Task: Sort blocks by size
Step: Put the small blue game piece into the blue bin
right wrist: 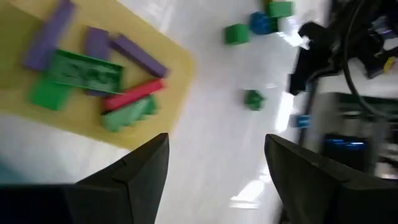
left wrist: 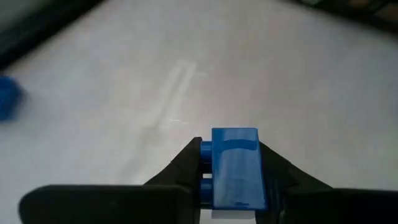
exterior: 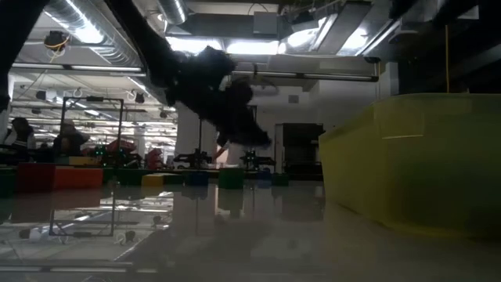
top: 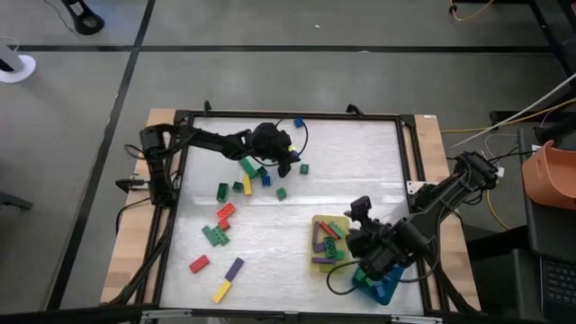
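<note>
1. Table (top: 360, 162) with a white top, seen from above, framed by dark rails, filling the middle of the frame
2. Left gripper (top: 281, 160) in the upper middle of the overhead frame, reached in from the left edge of the table, pinching a small blue block (left wrist: 234, 167) between its fingers (left wrist: 180, 165), as seen low in the left wrist frame
3. Right gripper (right wrist: 214, 162) at the lower right of the overhead frame, over the edge of the yellow tray (top: 317, 221), fingers spread wide with nothing between them
4. Yellow tray lower right of centre, holding longer blocks (right wrist: 87, 70) in purple, green and red
5. Teal tray (top: 382, 288) just right of and below the yellow one, mostly hidden under the right arm
6. Loose blocks scattered on the table: a cluster (top: 256, 175) of green, yellow and blue pieces just below the left gripper, red and green ones (top: 220, 225) left of centre, and red, purple and yellow ones (top: 220, 274) at the lower left
7. One blue block (top: 298, 122) alone near the top edge of the table
</note>
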